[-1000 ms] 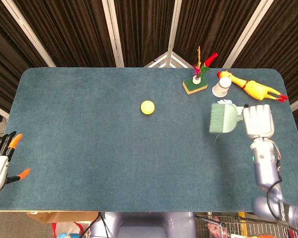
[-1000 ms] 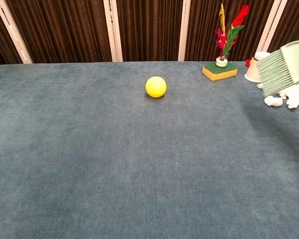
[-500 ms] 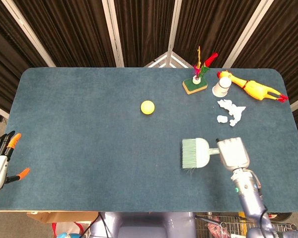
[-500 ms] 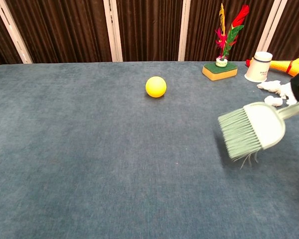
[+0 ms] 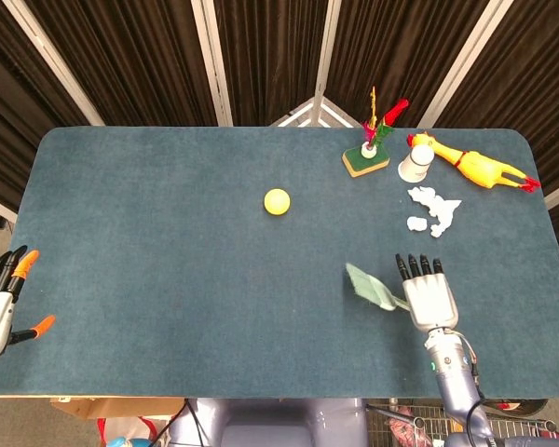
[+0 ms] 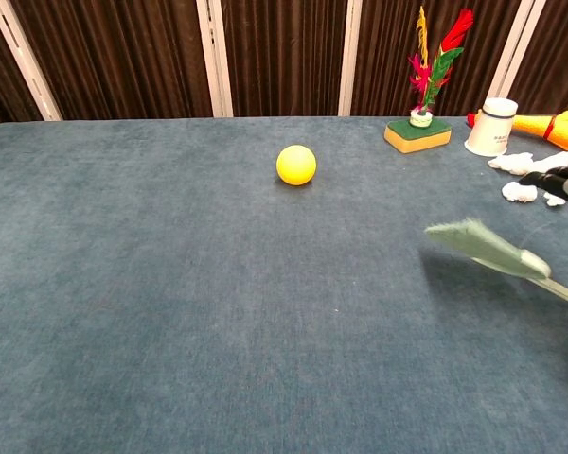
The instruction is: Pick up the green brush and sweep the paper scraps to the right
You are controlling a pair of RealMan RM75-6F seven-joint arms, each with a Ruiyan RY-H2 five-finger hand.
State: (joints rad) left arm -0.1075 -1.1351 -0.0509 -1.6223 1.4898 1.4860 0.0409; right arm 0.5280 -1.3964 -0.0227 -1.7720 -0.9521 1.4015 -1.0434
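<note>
The green brush [image 5: 371,288] lies low over the blue table [image 5: 168,242], toward the near right part, seen almost edge-on so it looks like a thin blade. Its handle runs back to the right hand [image 5: 429,293], which sits just beside it, with the dark fingertips [image 5: 419,264] stretched straight out toward the far edge. Whether the thumb is pinching the handle I cannot tell from either camera; the handle meets the hand's inner side and the contact itself is hidden. In the chest view the brush [image 6: 488,249] slopes down to the right, and only a few dark fingertips [image 6: 559,180] of that hand poke in at the frame's edge.

The paper scraps [image 5: 431,209] are a small white crumpled cluster farther back on the right, well apart from the brush head. Just behind them stands a white cup [image 5: 415,164], with a yellow rubber chicken [image 5: 475,164] lying beside it toward the right edge. Left of the cup is a yellow sponge [image 5: 365,163] holding a little vase of red and green feathers [image 5: 384,121]. A yellow ball [image 5: 277,201] sits alone near the table's middle.

The left hand [image 5: 2,303] hangs off the near left corner, fingers spread, holding nothing.
</note>
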